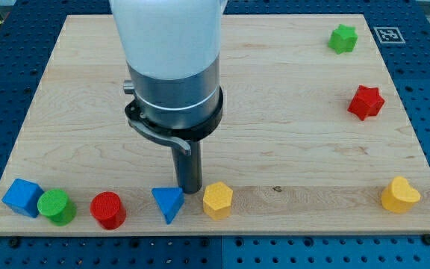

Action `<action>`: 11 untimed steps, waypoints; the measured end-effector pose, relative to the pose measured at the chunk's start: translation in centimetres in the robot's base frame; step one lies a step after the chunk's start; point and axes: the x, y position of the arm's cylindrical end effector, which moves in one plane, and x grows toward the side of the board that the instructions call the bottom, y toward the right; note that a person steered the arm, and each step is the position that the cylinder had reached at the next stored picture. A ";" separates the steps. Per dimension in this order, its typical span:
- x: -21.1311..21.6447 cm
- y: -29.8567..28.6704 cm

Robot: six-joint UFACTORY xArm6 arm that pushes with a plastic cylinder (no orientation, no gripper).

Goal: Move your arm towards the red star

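The red star (366, 102) lies near the view's right edge of the wooden board, below a green star (342, 38). My tip (189, 190) rests on the board at the view's lower middle, far to the left of the red star. It stands between a blue triangle (169, 202) on its left and a yellow hexagon (217, 199) on its right, close to both.
Along the board's bottom edge lie a blue cube (22, 197), a green cylinder (57, 207) and a red cylinder (108, 210). A yellow heart (399, 195) sits at the bottom right. A marker tag (389, 34) is at the top right corner.
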 end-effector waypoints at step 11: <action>-22.6 28.4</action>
